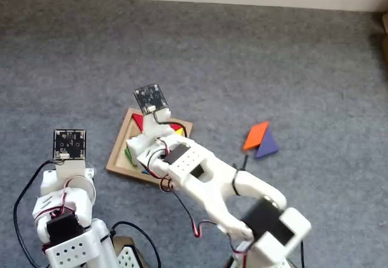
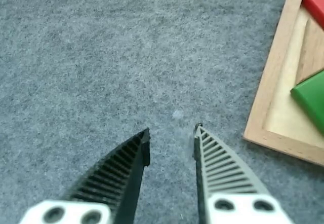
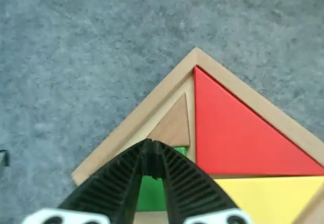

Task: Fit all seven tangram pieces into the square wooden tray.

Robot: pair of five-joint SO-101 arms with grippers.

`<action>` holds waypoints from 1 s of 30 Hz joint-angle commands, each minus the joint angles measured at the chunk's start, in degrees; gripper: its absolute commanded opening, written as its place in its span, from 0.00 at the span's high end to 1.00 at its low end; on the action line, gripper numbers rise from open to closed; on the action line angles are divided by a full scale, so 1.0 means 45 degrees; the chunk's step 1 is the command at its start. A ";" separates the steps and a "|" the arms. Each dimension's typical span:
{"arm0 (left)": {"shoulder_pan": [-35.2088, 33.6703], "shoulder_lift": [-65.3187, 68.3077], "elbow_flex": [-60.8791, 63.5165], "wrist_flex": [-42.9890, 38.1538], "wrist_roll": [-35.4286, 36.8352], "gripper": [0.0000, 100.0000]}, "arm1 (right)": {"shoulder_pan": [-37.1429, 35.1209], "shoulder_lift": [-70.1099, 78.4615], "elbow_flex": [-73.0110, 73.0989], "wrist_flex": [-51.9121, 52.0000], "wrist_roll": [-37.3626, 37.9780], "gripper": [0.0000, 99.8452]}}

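Claw status: right claw (image 3: 152,155) is closed, tips together, nothing visibly pinched between them. It points down into the tray (image 3: 152,100), with the tips on or just above the green piece (image 3: 151,196). My read is that the shut tips work as a pusher, sliding green flat against its neighbours rather than lifting it.

Just past the tips a brown triangle (image 3: 172,125) lies near the tray rim; can't tell if it's a piece or bare floor. Beside it the red triangle (image 3: 228,127) sits tight to the rim, and the yellow piece (image 3: 263,198) butts against one of red's short edges. Both look seated, so green has edges to register against.

Well apart from this claw and off the tray, the orange piece (image 1: 256,134) and purple piece (image 1: 267,145) lie touching on the table (image 1: 242,50), not yet placed. Task looks partway done.

Left claw (image 2: 172,133) is open and holds nothing, low over bare table, with the tray edge just beside it. Likely parked clear of the right arm, close enough to brace the tray.

Risk: a sideways push may skid the tray.
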 commanded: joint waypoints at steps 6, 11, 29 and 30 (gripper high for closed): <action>-0.0147 -0.0713 -0.0147 -0.0059 0.0020 0.84 | 0.0147 0.1065 -0.0127 -0.1612 -0.0039 1.00; -0.0147 -0.0713 -0.0127 -0.0059 0.0020 0.84 | 0.0166 0.1026 -0.0029 -0.1534 0.0117 1.00; -0.0186 -0.0713 -0.0127 -0.0059 0.0020 0.84 | 0.0225 0.0283 0.0342 0.3468 0.2422 1.00; -0.0186 -0.0713 -0.0127 -0.0059 0.0020 0.84 | 0.0244 -0.0147 0.0361 0.3487 0.2422 1.00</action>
